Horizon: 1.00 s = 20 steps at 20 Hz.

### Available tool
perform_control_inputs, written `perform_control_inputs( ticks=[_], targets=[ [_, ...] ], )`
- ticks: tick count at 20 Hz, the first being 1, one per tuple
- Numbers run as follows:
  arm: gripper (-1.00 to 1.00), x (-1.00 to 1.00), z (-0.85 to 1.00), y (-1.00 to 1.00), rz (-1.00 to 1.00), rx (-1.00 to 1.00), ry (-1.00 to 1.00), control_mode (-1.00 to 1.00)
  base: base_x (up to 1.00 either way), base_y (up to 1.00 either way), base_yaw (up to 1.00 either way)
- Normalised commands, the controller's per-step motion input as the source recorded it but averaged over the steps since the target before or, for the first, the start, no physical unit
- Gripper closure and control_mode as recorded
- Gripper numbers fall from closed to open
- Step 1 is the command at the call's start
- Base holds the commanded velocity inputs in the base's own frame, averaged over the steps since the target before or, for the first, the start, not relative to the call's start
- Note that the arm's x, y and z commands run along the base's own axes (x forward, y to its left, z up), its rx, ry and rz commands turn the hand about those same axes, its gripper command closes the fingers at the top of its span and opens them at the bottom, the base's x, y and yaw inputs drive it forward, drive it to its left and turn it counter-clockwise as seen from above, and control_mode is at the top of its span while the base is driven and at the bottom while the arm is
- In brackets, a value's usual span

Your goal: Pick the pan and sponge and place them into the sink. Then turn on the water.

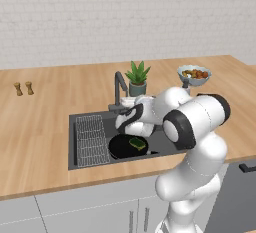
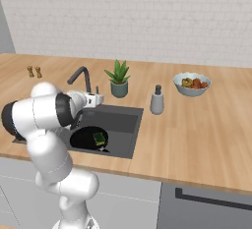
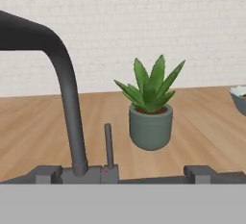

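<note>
So the pan sits in the sink with the sponge on top of it, looks like both drops are done. Fingers spread wide, holding nothing, aimed at the faucet, probably going for its lever, which only reads clearly from the hand view.

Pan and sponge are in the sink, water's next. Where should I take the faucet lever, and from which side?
Probably the thin upright lever just right of the faucet neck. Come straight in from the front with the open gripper, jaws either side of it; the potted plant stands well behind.
</note>
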Motion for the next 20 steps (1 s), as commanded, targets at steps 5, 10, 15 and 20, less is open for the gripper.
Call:
perform_control_inputs(
  ticks=[5, 10, 15, 20],
  targets=[
    [-1.00, 0.23, -0.10, 0.00, 0.01, 0.00, -0.04, -1.00, 0.00, 0.00, 0.00],
    [-1.00, 0.17, -0.28, 0.00, 0.02, 0.00, -0.05, -1.00, 0.00, 0.00, 0.00],
    [-1.00, 0.10, -0.46, -0.06, 0.05, 0.02, -0.08, -1.00, 0.00, 0.00, 0.00],
    [-1.00, 0.15, -0.42, -0.17, 0.07, 0.04, -0.09, -1.00, 0.00, 0.00, 0.00]
  ],
)
